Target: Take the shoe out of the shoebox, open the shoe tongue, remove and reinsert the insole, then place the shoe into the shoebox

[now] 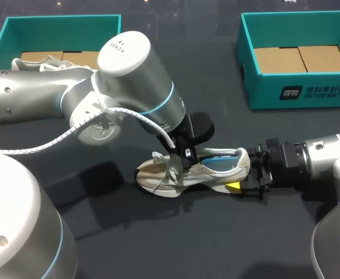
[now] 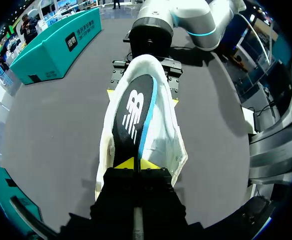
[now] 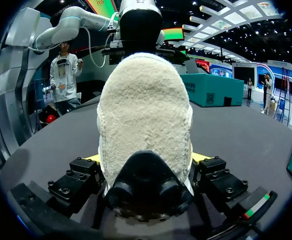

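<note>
Left gripper point(image 2: 136, 164) pinches the insole point(image 2: 133, 115); right gripper point(image 3: 146, 159) clamps the sneaker point(image 1: 187, 171) heel at the middle of the tabletop point(image 1: 158, 238). If the heel slips, the sneaker could lift too.

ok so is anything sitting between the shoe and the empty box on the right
Nothing visible: the table between the shoe and the empty shoebox is bare. The right claw grips its heel, the left claw pinches the insole.

the shoe point(image 1: 193, 171) is cream and off-white with a pale blue lining, and its insole point(image 2: 133, 117) is black with a white mark. the left shoebox point(image 1: 59, 23) and right shoebox point(image 1: 297, 87) are teal with brown floors. the table point(image 1: 158, 244) is dark grey, and the fingertips point(image 1: 232, 186) are yellow.
</note>
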You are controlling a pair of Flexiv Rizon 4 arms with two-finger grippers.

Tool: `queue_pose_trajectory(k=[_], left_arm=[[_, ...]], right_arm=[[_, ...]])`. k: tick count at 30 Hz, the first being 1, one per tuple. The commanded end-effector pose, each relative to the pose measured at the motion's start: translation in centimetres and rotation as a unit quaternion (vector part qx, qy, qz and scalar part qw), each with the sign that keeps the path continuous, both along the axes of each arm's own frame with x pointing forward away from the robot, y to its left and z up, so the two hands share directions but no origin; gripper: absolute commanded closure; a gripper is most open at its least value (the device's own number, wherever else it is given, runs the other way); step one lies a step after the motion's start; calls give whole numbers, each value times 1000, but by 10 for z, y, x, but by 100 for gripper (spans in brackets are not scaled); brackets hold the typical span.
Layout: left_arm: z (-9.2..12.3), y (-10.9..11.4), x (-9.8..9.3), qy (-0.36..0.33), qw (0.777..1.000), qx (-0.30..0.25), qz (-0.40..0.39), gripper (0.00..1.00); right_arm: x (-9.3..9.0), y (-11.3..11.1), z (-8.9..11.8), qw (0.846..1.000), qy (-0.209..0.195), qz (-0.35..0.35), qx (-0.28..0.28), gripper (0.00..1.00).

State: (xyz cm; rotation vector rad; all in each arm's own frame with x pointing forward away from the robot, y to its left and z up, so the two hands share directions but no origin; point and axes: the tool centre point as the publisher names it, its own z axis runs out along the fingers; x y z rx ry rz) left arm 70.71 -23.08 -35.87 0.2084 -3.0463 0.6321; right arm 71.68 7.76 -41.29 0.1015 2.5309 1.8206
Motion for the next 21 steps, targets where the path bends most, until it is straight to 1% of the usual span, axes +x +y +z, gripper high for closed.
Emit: queue_pose_trajectory(k=[1,3,8,17,21], left_arm=[[0,6,0,2,999,-35,-1,100],[1,4,0,-1,999,-36,-3,100],[7,2,-3,-17,998,-65,-8,100],[20,-8,-1,-42,995,-93,-6,100],[22,-10,0,-43,993,-109,2,100]], right_arm=[[-1,0,1,1000,1,0,-3,100],[-1,0,1,1000,1,0,-3,100],[-1,0,1,1000,1,0,-3,100],[-1,0,1,1000,1,0,-3,100],[-1,0,1,1000,1,0,-3,100]])
